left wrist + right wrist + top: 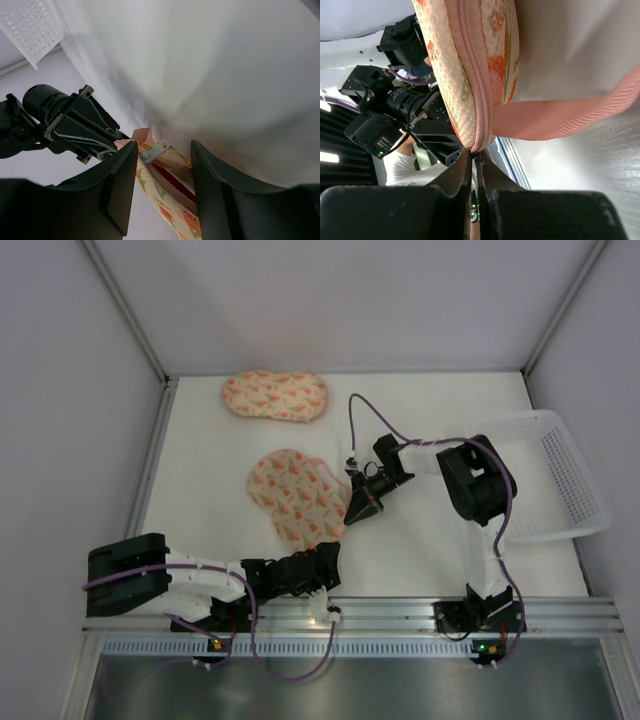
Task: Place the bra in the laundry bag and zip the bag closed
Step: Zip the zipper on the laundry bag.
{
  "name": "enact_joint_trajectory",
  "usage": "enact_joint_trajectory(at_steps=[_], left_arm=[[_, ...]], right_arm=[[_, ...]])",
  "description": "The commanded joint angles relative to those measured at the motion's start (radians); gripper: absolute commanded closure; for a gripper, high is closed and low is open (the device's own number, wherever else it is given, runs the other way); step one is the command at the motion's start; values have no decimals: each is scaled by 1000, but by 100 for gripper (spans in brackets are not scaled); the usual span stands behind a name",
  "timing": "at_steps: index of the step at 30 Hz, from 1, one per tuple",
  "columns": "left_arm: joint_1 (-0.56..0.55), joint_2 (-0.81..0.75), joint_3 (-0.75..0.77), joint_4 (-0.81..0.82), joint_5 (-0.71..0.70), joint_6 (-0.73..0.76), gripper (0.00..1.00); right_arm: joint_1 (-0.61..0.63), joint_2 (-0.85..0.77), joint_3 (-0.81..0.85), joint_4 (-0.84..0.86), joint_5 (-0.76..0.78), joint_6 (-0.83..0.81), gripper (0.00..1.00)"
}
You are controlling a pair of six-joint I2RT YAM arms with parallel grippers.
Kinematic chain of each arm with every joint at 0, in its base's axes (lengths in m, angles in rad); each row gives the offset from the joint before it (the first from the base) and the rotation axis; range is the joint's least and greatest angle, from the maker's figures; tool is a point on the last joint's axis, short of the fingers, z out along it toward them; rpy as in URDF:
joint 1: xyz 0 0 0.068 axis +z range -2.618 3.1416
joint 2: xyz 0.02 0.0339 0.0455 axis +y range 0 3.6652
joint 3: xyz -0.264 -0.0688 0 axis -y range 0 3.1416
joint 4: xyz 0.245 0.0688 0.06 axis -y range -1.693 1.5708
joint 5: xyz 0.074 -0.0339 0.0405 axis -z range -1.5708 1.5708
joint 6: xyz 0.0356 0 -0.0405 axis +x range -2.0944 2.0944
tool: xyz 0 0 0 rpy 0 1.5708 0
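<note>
Right wrist: right pincer (pixel 474 152) apparently nips laundry bag (pixel 470 65) edge.

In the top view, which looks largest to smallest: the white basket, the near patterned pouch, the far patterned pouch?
1. white basket
2. near patterned pouch
3. far patterned pouch
The two pouches look nearly alike. The near one seems slightly bigger, perhaps only because it is closer to the camera, so their order is unsure.
</note>
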Motion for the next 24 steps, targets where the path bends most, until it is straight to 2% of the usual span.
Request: enact_joint_trajectory(at_steps=[1,7,10,24], left_arm=[[-4,18,-9,54,-45,38,48],[-4,15,-2,63,-54,42,50],[-4,2,-6,63,-35,50,55],[-21,-25,-17,60,14,61,90]], right_arm=[[20,-57,-7,13,-39,2,100],[37,-52,-14,13,-37,-1,100],[42,-50,-9,10,-37,-2,100],[46,-41,15,-7,-33,-14,100]])
